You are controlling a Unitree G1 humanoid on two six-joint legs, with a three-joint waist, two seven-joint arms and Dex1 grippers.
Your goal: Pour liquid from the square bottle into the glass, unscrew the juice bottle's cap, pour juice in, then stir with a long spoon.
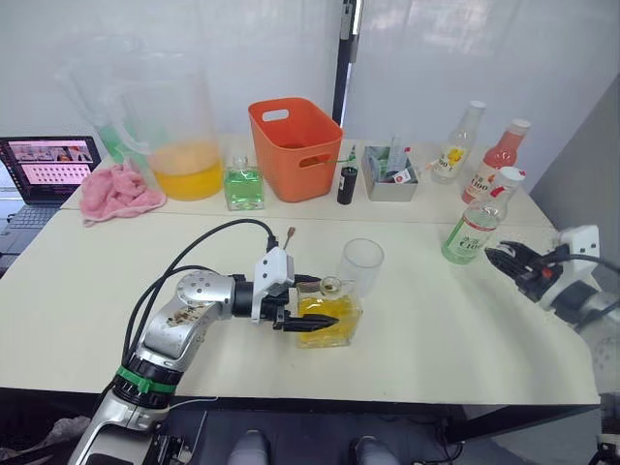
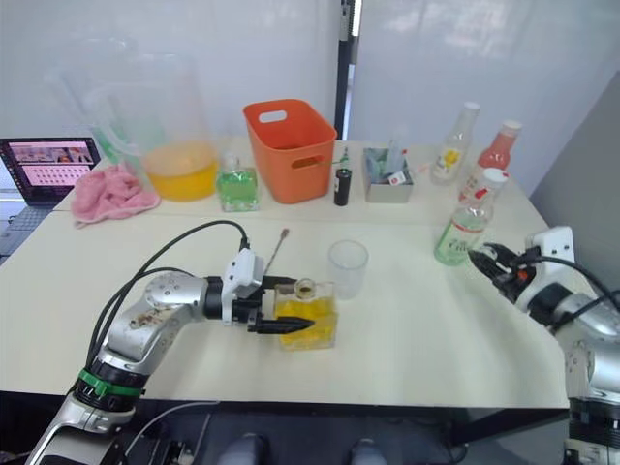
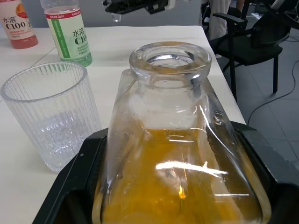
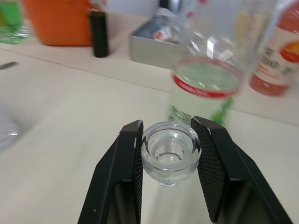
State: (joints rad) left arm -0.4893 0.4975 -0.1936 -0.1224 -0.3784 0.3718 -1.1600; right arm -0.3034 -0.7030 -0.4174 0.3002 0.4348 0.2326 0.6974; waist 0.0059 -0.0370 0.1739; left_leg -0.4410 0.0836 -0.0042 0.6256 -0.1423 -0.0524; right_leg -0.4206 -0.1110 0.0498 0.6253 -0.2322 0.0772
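Amber-filled square bottle (image 1: 328, 318) clamped in our left pincer (image 1: 308, 315) beside glass (image 1: 360, 263); our right pincer (image 4: 169, 154) pinches glass stopper (image 4: 171, 151).

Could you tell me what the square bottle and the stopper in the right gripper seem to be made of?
Square bottle: clear, glossy, thick-walled, probably glass, with sharp highlights over amber liquid. Stopper, clamped in the right gripper: transparent and smooth, with a thick rounded rim; likely glass too, though clear plastic is possible.

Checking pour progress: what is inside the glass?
The glass looks empty, with nothing coloured in it. The square bottle, gripped by the left end effector, still holds amber liquid.
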